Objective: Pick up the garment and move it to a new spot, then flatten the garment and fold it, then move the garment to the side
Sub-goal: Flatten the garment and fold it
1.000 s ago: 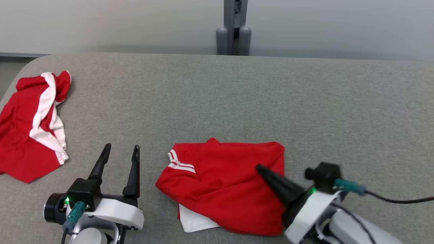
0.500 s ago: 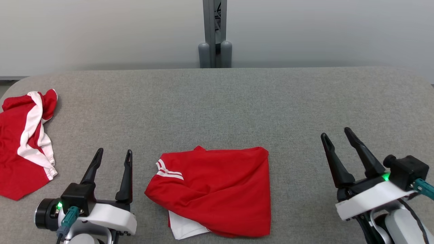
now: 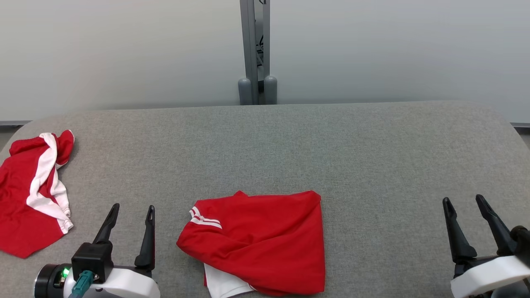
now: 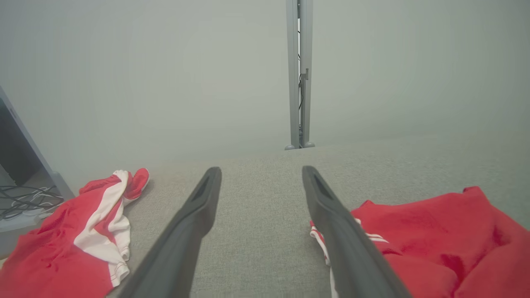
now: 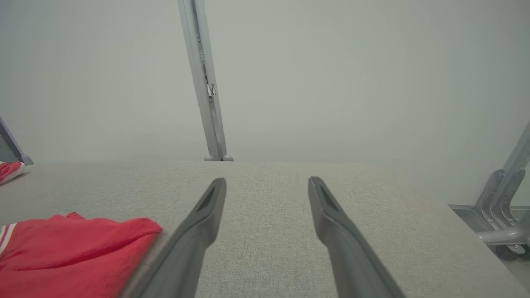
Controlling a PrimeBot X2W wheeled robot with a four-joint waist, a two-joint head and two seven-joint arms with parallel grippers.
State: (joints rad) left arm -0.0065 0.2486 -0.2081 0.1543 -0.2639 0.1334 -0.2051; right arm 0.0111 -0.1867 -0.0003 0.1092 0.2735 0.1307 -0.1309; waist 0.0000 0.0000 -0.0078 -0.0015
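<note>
Now the folded red fabric garment with white stripes [image 3: 256, 236] lies on the grey felt tabletop [image 3: 331, 145], near its front edge. Left gripper [image 3: 133, 206] just beside it, fingers spread, empty. Right gripper [image 3: 462, 198] well apart, fingers spread, empty. Crumpled red-and-white garment [image 3: 29, 198] far left.

Head view looks down over the bench [image 3: 331, 145]; both wrist views skim low along it toward the wall [image 3: 393, 49], sharing the middle garment [image 3: 256, 240] and post [image 3: 254, 49].
</note>
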